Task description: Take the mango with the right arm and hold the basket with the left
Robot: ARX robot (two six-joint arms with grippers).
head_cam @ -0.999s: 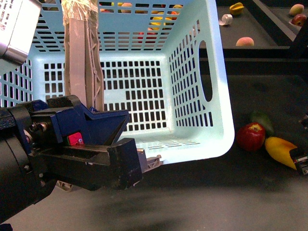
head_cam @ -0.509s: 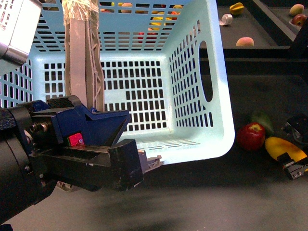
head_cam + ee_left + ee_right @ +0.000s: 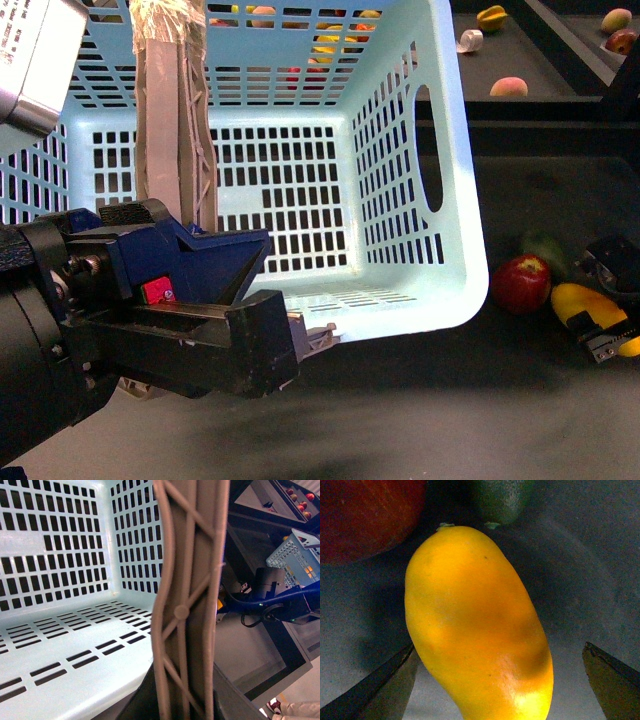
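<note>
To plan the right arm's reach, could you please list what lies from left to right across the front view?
left gripper → basket → red apple → mango

The mango (image 3: 574, 304) is smooth, bright yellow and long-oval. It lies on its side on the dark desk, at 4 o'clock from the basket (image 3: 420, 310) and apart from it. The right gripper (image 3: 603, 342) straddles its right end, fingers spread. The basket is large and pale turquoise, with slotted walls and an oval side cut-out. Its grey-brown handle (image 3: 170, 130) stands upright, pinched low by the left gripper (image 3: 250, 345).
</note>
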